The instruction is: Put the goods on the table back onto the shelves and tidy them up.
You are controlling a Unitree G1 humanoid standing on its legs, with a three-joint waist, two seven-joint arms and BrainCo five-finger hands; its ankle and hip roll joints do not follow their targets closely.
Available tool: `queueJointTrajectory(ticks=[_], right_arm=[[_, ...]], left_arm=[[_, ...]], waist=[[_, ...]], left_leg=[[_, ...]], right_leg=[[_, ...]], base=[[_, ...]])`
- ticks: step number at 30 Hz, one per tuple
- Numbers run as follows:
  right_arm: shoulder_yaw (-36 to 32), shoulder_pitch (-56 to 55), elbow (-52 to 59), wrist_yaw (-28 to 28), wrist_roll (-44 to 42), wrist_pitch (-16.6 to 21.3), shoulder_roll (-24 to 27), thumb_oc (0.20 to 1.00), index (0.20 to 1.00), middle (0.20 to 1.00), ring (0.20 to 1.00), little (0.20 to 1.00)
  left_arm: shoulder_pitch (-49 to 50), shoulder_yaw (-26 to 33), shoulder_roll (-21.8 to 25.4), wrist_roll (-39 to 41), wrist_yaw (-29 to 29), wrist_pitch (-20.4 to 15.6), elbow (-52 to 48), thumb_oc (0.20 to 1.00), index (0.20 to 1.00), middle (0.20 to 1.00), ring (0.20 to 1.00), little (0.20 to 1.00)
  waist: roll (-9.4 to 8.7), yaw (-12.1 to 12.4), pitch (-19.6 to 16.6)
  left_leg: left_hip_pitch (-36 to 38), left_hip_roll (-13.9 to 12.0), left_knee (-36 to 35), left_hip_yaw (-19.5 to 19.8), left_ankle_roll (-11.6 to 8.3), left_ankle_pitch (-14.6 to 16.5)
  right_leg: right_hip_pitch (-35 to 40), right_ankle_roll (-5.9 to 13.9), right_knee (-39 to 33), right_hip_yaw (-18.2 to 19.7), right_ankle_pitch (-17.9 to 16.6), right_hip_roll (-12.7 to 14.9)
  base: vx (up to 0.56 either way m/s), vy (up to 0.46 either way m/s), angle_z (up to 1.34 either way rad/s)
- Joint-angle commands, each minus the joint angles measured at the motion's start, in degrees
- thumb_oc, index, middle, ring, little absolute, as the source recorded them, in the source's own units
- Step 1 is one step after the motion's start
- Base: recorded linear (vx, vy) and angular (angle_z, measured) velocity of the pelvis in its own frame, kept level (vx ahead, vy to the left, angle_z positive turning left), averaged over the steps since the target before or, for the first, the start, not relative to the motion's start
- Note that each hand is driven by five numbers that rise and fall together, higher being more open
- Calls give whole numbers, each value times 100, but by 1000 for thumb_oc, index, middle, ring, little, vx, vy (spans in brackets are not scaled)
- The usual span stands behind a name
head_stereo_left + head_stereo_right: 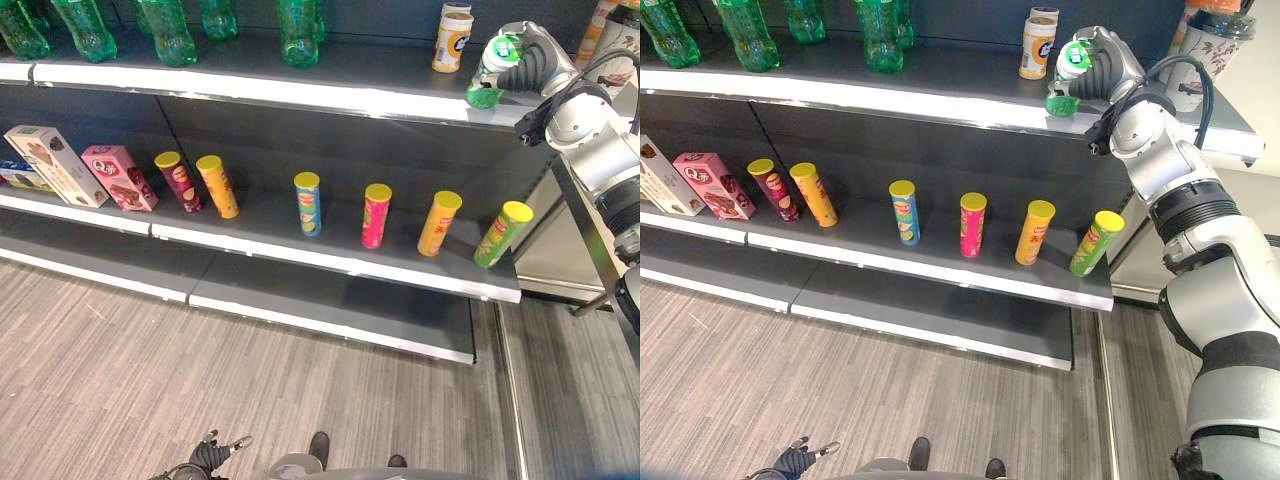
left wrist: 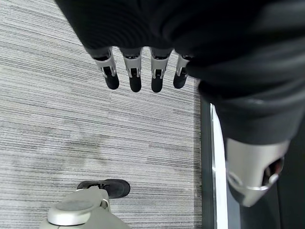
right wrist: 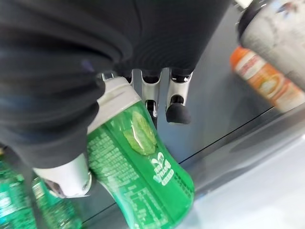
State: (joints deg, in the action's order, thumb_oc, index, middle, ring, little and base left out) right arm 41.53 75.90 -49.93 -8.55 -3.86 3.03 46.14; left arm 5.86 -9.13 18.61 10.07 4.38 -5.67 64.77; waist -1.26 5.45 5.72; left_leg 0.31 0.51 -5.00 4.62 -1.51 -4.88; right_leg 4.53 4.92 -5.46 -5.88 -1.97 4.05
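I see right hand (image 1: 1095, 62) clamped round green bottle (image 3: 138, 171), tilted at top shelf (image 1: 300, 95) edge (cream can (image 1: 452, 40) just beside). Left hand (image 2: 138, 71) low, fingers relaxed.

The left hand (image 2: 143, 47) hangs over grey wood-grain floor (image 2: 71, 133), its silver, dark-tipped fingers (image 2: 135, 76) straight in a row and holding nothing (the thumb (image 2: 252, 171) sits apart from them). Beside the hand runs a shelf edge (image 2: 215, 167), a pale strip against dark.
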Motion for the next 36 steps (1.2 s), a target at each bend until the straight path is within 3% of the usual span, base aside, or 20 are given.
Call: queueJointTrajectory(ticks=[1, 13, 18, 36], right_arm=[[176, 773, -653, -234, 132, -18, -3, 200, 200, 200, 200, 200], [355, 1043, -1753, -357, 515, -154, -299, 200, 200, 200, 200, 200], [422, 1165, -1880, -324, 465, -180, -160, 200, 200, 200, 200, 200], [587, 1284, -2014, -234, 507, -210, -237, 200, 200, 200, 200, 200]], left_arm=[[-418, -302, 198, -43, 149, -108, 263, 1000, 1000, 1000, 1000, 1000], [-520, -518, 208, 50, 186, -128, 152, 1000, 1000, 1000, 1000, 1000], [-551, -563, 218, 76, 209, -143, 147, 1000, 1000, 1000, 1000, 1000], [-671, -639, 131, -14, 224, -86, 295, 1000, 1000, 1000, 1000, 1000]], waist=[[-194, 162, 24], [-234, 351, 72], [-242, 400, 76], [-401, 284, 45]], left_leg=[[100, -156, 0, 189, -426, 440], [-21, -167, 0, 407, -456, 390], [-147, -154, 0, 551, -475, 357], [-7, -197, 0, 572, -475, 457]], right_leg=[[-61, 506, 46, -145, 178, 207], [-57, 497, 46, -355, 228, 163], [-104, 486, 46, -444, 257, 148], [62, 473, 46, -513, 318, 141]], base=[[12, -24, 13], [21, -33, 11], [21, -18, 14], [12, -5, 6]])
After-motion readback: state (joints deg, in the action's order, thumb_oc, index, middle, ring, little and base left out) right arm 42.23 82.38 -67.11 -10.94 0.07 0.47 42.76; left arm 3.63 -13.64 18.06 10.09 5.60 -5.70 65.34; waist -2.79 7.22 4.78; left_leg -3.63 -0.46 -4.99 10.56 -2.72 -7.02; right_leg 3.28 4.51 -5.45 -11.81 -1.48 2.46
